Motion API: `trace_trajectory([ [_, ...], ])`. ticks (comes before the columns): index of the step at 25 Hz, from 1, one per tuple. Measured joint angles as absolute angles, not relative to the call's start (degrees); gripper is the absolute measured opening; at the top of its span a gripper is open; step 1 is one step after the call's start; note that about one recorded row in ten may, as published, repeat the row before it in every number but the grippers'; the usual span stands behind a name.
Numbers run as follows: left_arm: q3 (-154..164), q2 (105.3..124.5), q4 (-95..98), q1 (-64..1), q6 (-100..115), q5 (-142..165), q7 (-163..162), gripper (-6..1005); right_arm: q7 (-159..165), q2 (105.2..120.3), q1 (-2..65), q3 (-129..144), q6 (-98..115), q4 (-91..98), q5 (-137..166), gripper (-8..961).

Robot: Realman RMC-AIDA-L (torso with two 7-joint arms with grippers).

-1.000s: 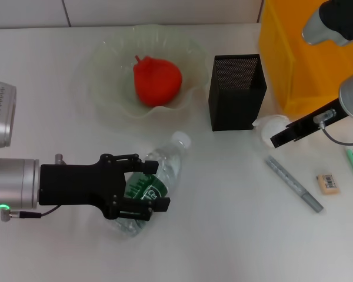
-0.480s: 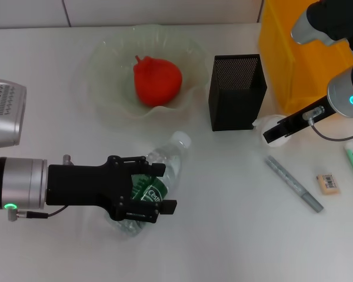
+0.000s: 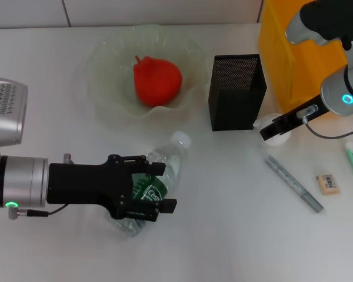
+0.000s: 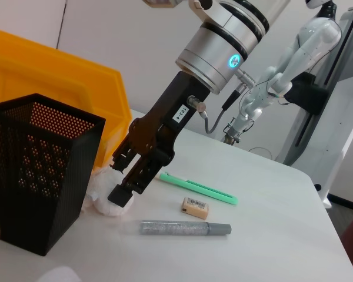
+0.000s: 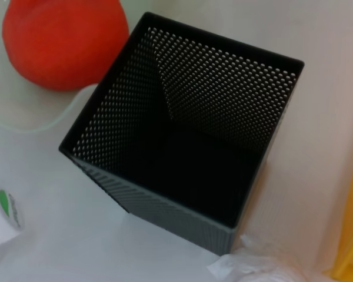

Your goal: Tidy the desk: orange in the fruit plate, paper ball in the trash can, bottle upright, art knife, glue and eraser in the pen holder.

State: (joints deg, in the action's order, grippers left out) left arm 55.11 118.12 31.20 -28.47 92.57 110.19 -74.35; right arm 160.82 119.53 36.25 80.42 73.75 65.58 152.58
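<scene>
white desk (image 3: 235,235): fruit plate (image 3: 109,82), pen holder (image 3: 236,93), bottle (image 3: 156,179), art knife (image 3: 294,184), eraser (image 3: 328,183), paper ball (image 3: 269,126).

You're looking at what seems to be a robotics lab staged as a desk. Beyond the white table (image 4: 270,194), past its far edge, a second white robot arm (image 4: 282,70) stands on a dark frame, with bare pale walls behind the table and nothing homely about.

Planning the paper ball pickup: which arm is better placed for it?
Right. The right gripper hangs at the paper ball beside the pen holder; the left gripper is around the lying bottle.
</scene>
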Motion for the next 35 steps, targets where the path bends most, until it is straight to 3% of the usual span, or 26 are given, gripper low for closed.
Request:
trace_trajectory([
  [4,55.1,118.12,31.2,-28.6,92.3,110.2,-74.4,835,160.2,119.53,36.3,80.4,73.6,65.5,151.9,642],
  [11,55.1,118.13,31.2,-29.0,92.2,110.2,-74.4,834,156.5,119.40,34.3,79.3,75.9,68.6,146.8,509],
  [17,55.1,118.12,31.2,-29.0,92.1,110.2,-74.4,833,143.2,119.20,26.8,58.6,86.3,79.2,129.5,497],
  [22,55.1,118.13,31.2,-29.2,92.1,110.2,-74.4,832,133.6,119.27,21.6,45.3,81.2,79.5,115.0,498],
  [35,55.1,118.12,31.2,-29.0,92.2,110.2,-75.5,830,119.6,119.36,22.6,46.0,59.4,63.0,105.8,500],
])
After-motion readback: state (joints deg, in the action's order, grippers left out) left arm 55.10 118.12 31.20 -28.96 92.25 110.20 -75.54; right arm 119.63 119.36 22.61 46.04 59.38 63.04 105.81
